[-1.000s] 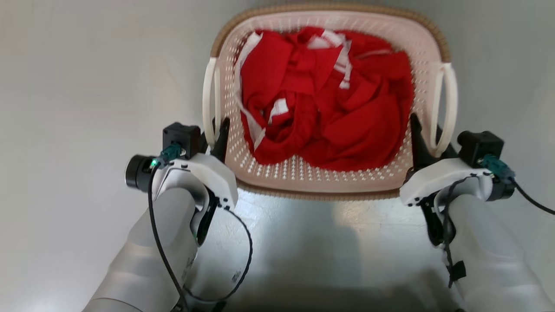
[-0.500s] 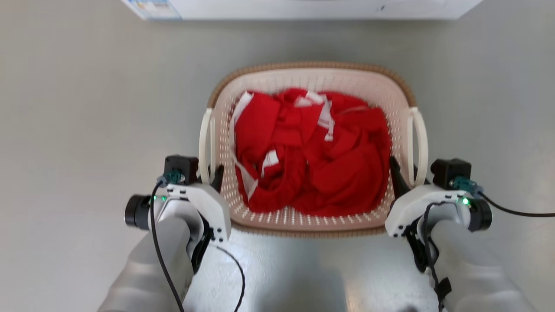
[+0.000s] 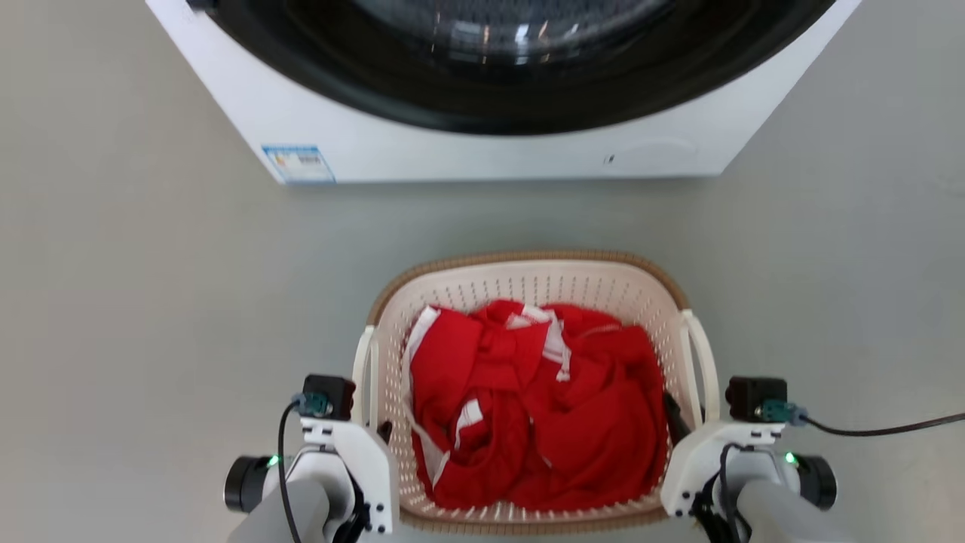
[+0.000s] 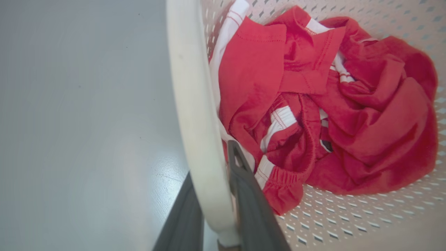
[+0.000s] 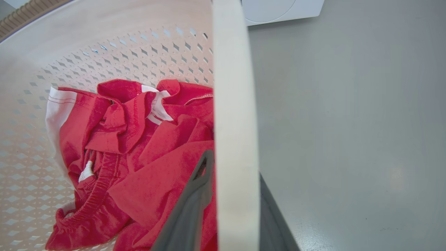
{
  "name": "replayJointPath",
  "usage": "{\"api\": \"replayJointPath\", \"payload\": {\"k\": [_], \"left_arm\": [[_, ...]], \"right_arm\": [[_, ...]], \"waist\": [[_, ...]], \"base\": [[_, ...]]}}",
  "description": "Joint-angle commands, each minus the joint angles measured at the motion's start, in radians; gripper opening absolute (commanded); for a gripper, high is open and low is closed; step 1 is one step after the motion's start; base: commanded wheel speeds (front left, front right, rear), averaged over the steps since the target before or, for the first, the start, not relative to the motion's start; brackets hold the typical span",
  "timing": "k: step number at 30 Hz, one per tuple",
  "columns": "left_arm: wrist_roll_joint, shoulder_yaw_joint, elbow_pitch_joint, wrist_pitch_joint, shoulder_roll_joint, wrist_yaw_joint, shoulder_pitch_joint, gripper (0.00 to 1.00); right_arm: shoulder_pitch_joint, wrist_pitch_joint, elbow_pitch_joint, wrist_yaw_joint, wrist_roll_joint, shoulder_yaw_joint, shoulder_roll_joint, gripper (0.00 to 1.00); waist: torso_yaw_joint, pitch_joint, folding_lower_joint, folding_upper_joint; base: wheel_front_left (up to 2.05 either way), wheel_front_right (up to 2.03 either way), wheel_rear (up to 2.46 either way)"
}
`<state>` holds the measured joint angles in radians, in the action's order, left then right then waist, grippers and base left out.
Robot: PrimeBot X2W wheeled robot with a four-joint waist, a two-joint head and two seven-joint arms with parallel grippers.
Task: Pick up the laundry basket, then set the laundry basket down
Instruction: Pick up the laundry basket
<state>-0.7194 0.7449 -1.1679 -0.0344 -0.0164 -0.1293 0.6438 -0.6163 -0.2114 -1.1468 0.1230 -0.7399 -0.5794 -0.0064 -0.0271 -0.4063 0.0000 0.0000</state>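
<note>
On the grey floor (image 3: 113,302) in front of a white washer (image 3: 482,151), the left gripper (image 3: 381,431) is clamped on the white left handle (image 3: 364,377) of the laundry basket (image 3: 528,283), one dark finger on each side of the loop, as the left wrist view confirms. A heap of red clothes (image 3: 543,407) with white trim fills the cream, brown-rimmed basket, which sits between the two arms, apart from the washer. On the far side, the right gripper (image 3: 673,416) pinches the right handle (image 3: 700,362) the same way. Whether the basket touches the floor cannot be told.
</note>
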Motion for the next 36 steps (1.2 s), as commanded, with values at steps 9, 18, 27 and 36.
{"api": "replayJointPath", "payload": {"k": [9,18,27,36], "left_arm": [[-0.049,0.02,-0.009,0.048,0.116,-0.001,-0.08,0.0],[-0.099,0.051,-0.002,0.126,0.146,-0.001,-0.151,0.0],[-0.112,0.072,0.01,0.137,0.154,-0.001,-0.172,0.0],[-0.11,0.096,0.019,0.14,0.14,-0.001,-0.179,0.0]], "right_arm": [[0.091,0.034,-0.029,0.008,-0.102,-0.114,-0.044,0.0],[0.166,0.07,-0.041,0.008,-0.209,-0.207,-0.044,0.0],[0.202,0.074,-0.063,0.008,-0.289,-0.259,-0.044,0.0],[0.208,0.072,-0.077,0.008,-0.357,-0.318,-0.044,0.0]], "waist": [[0.038,0.222,0.0,0.0],[0.051,0.364,0.0,0.0],[0.039,0.412,0.0,0.0],[0.037,0.417,0.0,0.0]], "base": [[0.0,0.0,0.0],[0.0,0.0,0.0],[0.0,0.0,0.0],[0.0,0.0,0.0]]}}
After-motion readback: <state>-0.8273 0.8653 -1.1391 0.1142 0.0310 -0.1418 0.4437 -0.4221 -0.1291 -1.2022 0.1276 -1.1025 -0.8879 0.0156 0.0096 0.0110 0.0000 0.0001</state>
